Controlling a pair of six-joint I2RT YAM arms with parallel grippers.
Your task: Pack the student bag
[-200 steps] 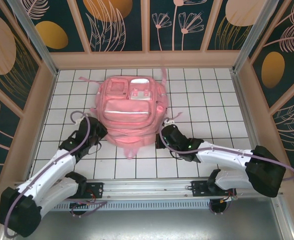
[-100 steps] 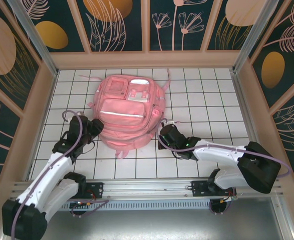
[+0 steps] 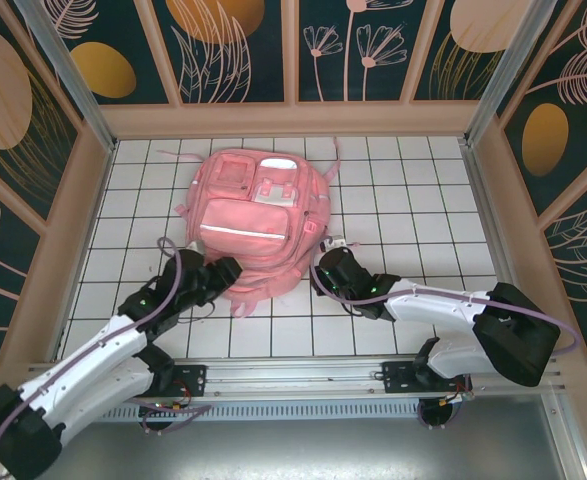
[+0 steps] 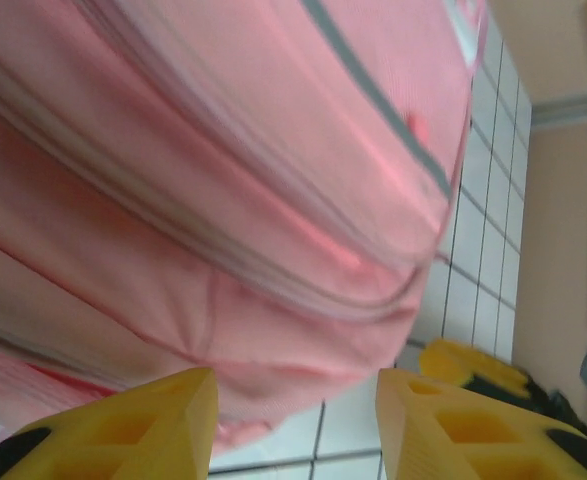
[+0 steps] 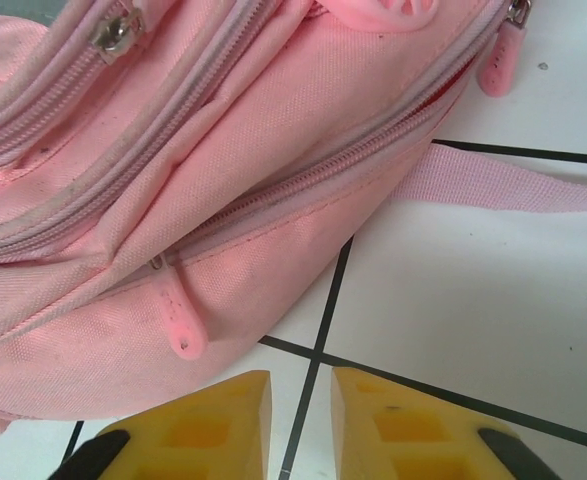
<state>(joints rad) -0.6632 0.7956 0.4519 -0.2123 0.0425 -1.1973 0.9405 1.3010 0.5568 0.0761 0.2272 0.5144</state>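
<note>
On the white-tiled table (image 3: pixel 413 200), the left gripper (image 3: pixel 225 272) noses up to the near left corner of the bag (image 3: pixel 255 212). Its jaws are about half open and empty, with pink fabric just past its fingers (image 4: pixel 163 420). The right gripper (image 3: pixel 323 268) sits at the near right corner, jaws barely parted and holding nothing, beside a pink zip pull (image 5: pixel 181 325). Beyond them the bag lies flat mid-table, front pockets up, nearby zips closed, contents hidden. Half a second earlier the left gripper was at the bag's left side; the right gripper and bag have scarcely moved.
</note>
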